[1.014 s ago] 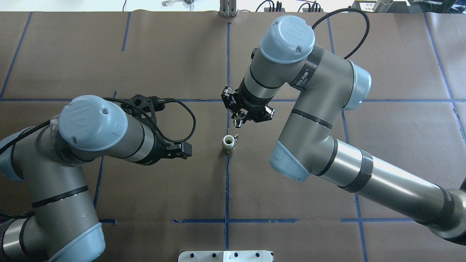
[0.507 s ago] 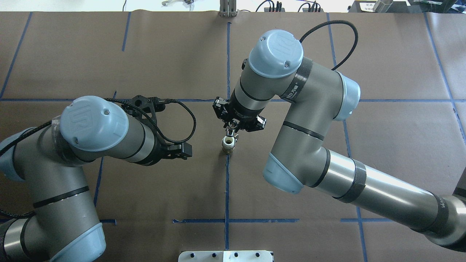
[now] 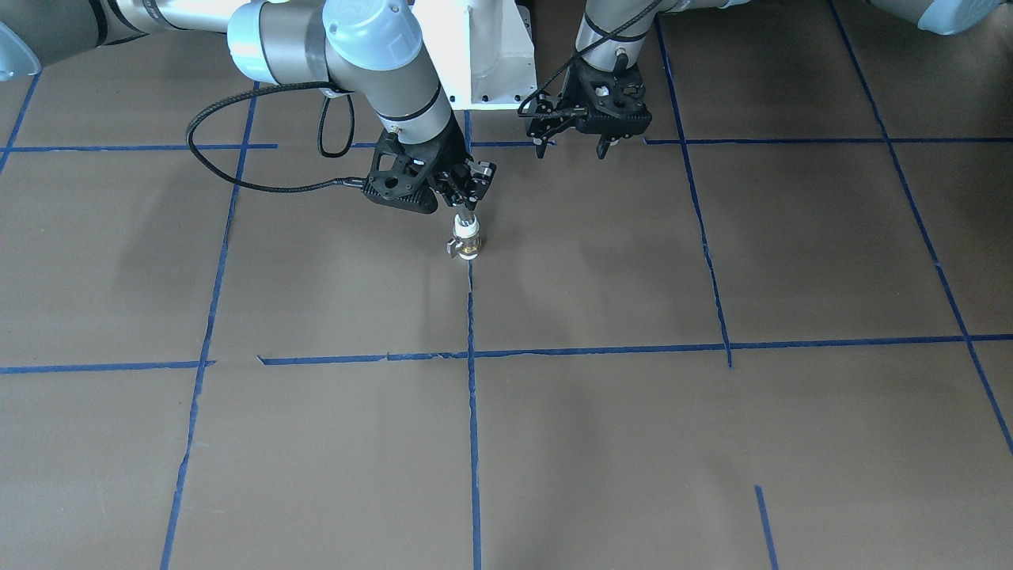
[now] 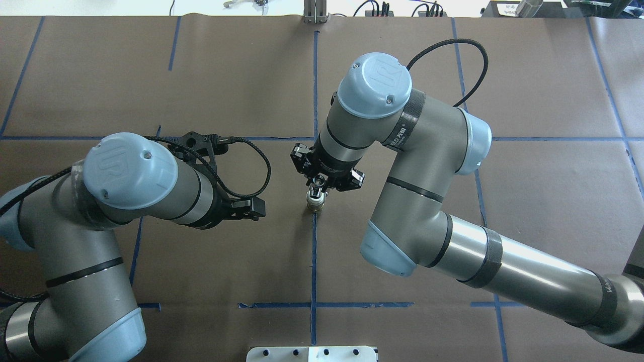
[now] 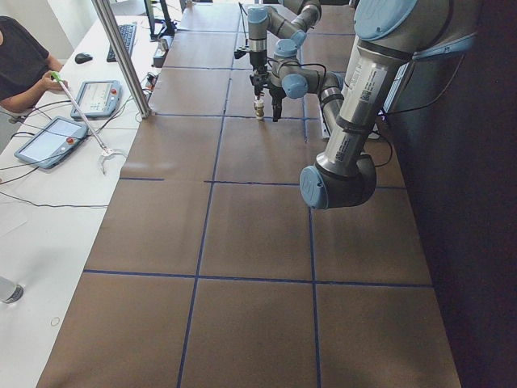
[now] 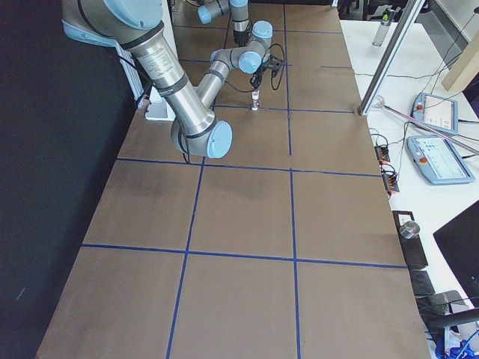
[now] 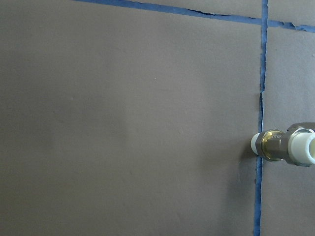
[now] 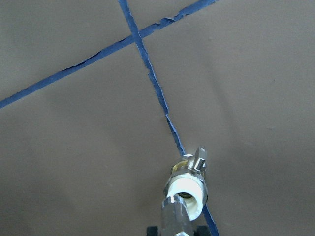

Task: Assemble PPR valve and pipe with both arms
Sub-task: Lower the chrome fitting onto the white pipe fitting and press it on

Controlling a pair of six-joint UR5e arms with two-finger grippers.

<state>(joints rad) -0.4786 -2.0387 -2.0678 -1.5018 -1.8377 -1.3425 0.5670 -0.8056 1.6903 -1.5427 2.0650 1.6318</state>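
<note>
The PPR valve [image 3: 465, 244] stands upright on the brown table, on the blue centre tape line; it is white with a brass band and a small grey lever [image 8: 200, 157]. My right gripper [image 3: 464, 199] hangs straight above it, shut on the silver pipe [image 3: 463, 217]. The pipe's lower end meets the valve's open white top [image 8: 187, 189]; how deep it sits I cannot tell. In the overhead view the pipe [image 4: 316, 194] covers part of the valve [image 4: 315, 204]. My left gripper [image 3: 571, 147] hovers open and empty to the robot's left of the valve, which shows at the edge of its wrist view [image 7: 285, 147].
The white pedestal base [image 3: 484, 55] stands behind the grippers. A metal pole [image 5: 121, 56], two tablets [image 5: 48, 141] and a seated person [image 5: 20, 56] are on the white bench past the table's far side. Blue tape lines grid the brown mat.
My right arm has swung toward the robot and down, bringing the pipe from beyond the valve to directly on top of it. The left arm has stayed put.
</note>
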